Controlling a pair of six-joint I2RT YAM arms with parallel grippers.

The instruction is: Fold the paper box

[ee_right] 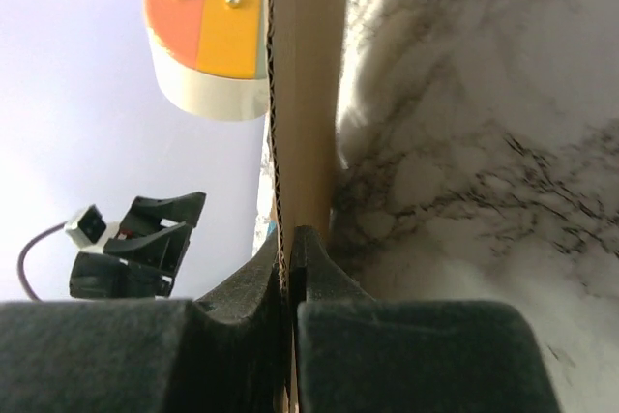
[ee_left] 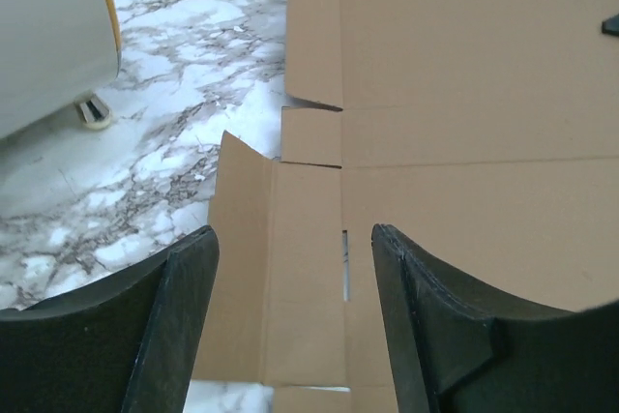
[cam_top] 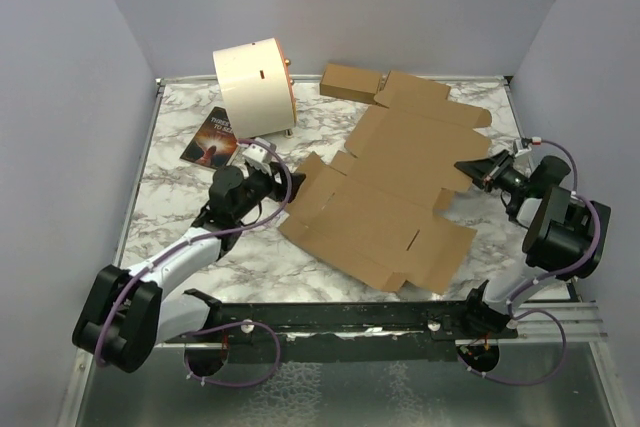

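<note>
Cardboard: one flat paper box (cam_top: 385,197) mid-table, one small closed box (cam_top: 348,81) beyond it; one cream drum (cam_top: 252,87) at the back, left of centre. The right wrist view shows the right gripper (ee_right: 290,244) pinched tight on the sheet's right edge; the left wrist view shows the left gripper (ee_left: 295,268) spread open over its left flap.

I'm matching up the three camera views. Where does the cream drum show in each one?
Top external: the cream drum sits upper left of centre.
Left wrist: upper left corner, cropped by the frame.
Right wrist: top, left of centre, orange-and-yellow end showing.
Shared landmark: the paper box, visible in all three.
</note>
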